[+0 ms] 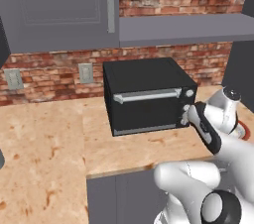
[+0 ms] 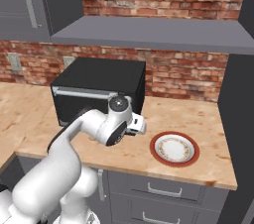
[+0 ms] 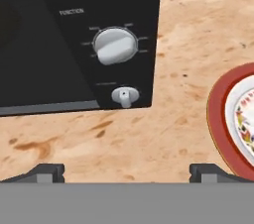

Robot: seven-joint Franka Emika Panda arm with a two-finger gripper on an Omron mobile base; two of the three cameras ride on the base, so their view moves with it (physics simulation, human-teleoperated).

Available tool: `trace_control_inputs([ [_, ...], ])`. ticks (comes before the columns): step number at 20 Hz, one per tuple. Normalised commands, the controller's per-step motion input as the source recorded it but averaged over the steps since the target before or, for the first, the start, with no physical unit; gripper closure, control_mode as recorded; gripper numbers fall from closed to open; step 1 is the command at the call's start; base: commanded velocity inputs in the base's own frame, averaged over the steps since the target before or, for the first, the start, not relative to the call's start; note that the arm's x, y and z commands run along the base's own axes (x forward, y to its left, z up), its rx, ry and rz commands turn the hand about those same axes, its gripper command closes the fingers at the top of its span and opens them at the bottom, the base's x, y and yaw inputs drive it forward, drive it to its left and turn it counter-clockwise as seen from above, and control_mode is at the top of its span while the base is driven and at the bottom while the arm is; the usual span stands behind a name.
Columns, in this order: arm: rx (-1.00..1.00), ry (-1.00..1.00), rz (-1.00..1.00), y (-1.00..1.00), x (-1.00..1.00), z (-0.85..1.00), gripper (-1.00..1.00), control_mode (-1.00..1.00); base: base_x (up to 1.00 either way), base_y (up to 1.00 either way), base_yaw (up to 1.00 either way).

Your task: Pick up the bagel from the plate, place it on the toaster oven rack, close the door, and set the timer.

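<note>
Oven: the black toaster oven (image 1: 146, 95) stands on the speckled tan counter (image 1: 44, 148), backed against the red brick wall (image 1: 49, 72).
Door: the door (image 1: 146, 106) is shut, upright, with its silver bar handle (image 1: 147, 95) running along the top edge.
Knobs: a column of round knobs sits on the oven's right front panel; the hand view shows a large silver knob (image 3: 115, 45) with tick marks around it, and a smaller knob (image 3: 124, 96) just below it.
Rack: hidden behind the shut door.
Plate: the white plate with a red rim (image 2: 174, 149) lies on the counter to the right of the oven, apart from it; nothing lies on it.
Bagel: I cannot tell where it is.
Gripper: the gripper (image 3: 127, 172) sits low in front of the oven's lower right corner, above bare counter between the oven and the plate; its two dark fingertips (image 3: 47, 172) stand far apart, wide open, with nothing between them.
Arm: the white arm (image 2: 74, 139) bends forward across the oven's front.
Surroundings: grey cabinets (image 1: 54, 5) hang above, and two wall outlets (image 1: 85, 73) sit left of the oven.
</note>
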Motion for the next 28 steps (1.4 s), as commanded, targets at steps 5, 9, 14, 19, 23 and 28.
trace_control_inputs([
  [5, 0.02, 0.00, 0.00, -0.02, 0.13, -0.33, -1.00, -1.00, 0.00, 0.00, 0.00],
  [9, 0.01, -0.02, 0.00, -0.08, 0.11, -0.29, -1.00, -1.00, 0.00, 0.00, 0.00],
  [14, 0.00, -0.03, 0.00, -0.03, 0.19, -0.17, -1.00, -1.00, 0.00, 0.00, 0.00],
  [19, 0.00, 0.00, 0.00, -0.02, 0.35, -0.05, -1.00, -1.00, 0.00, 0.00, 0.00],
  [23, 0.00, 0.00, 0.00, -0.03, 0.38, -0.07, -1.00, -1.00, 0.00, 0.00, 0.00],
  [28, 0.00, 0.00, 0.00, -0.13, 0.21, -0.15, -1.00, -1.00, 0.00, 0.00, 0.00],
])
